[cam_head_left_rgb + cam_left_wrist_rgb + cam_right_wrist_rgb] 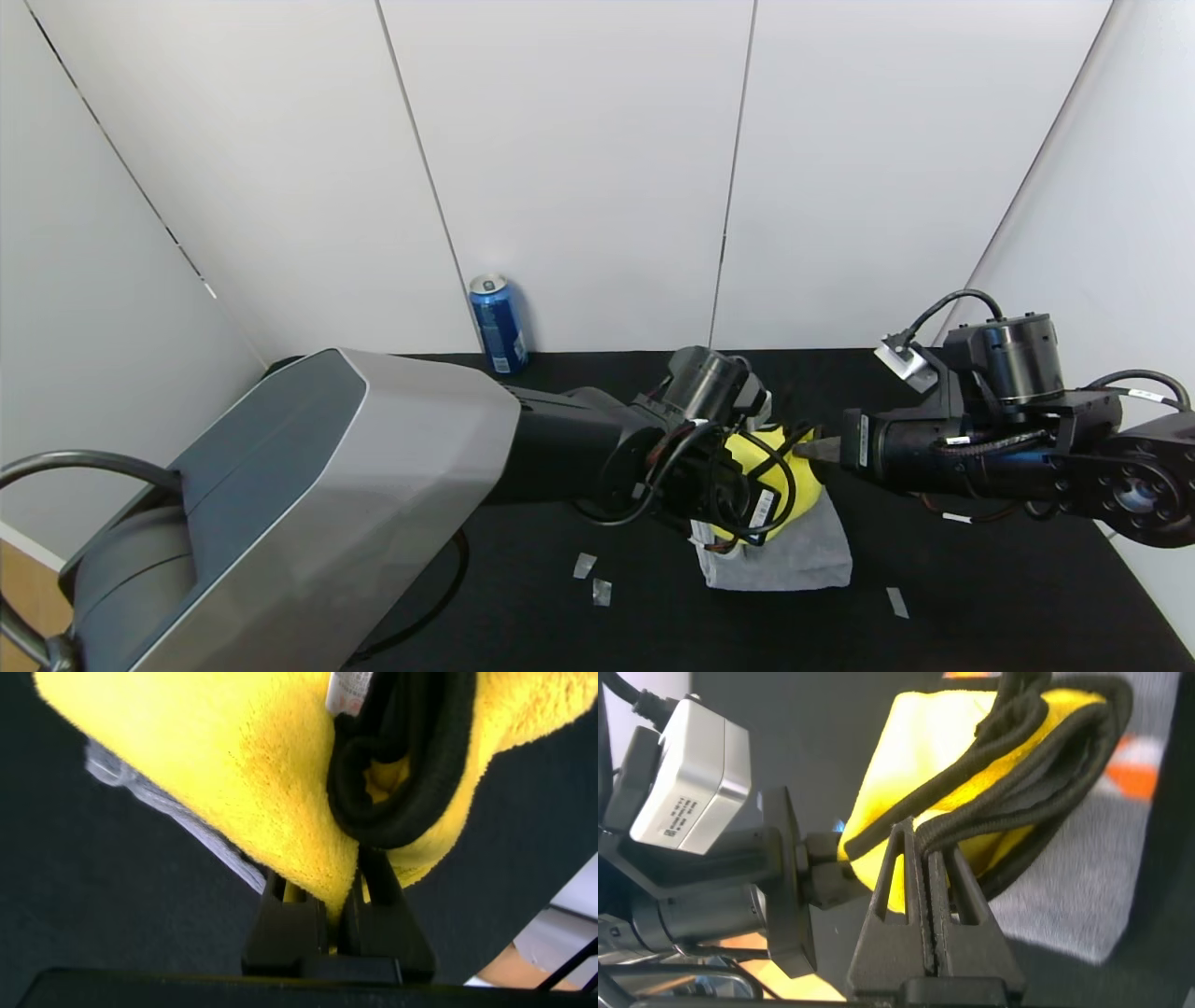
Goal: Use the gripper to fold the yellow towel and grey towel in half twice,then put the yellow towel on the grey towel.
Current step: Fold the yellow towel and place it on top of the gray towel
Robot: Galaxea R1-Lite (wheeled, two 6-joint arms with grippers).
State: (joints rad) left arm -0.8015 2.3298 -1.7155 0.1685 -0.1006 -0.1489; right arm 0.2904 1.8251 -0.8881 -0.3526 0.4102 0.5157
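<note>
The yellow towel (780, 471) with black edge trim is folded and held up between both grippers, just above the grey towel (794, 555), which lies folded on the black table. My left gripper (738, 509) is shut on the yellow towel's left edge; in the left wrist view the cloth (252, 784) is pinched between the jaws. My right gripper (808, 450) is shut on the towel's black-trimmed right edge (1008, 756). The grey towel also shows in the right wrist view (1092, 887), with orange marks along one end.
A blue drink can (498, 324) stands at the back of the table by the wall. Small bits of tape (592, 579) lie on the black tabletop (980, 597) in front of the towels. White wall panels close in the back and sides.
</note>
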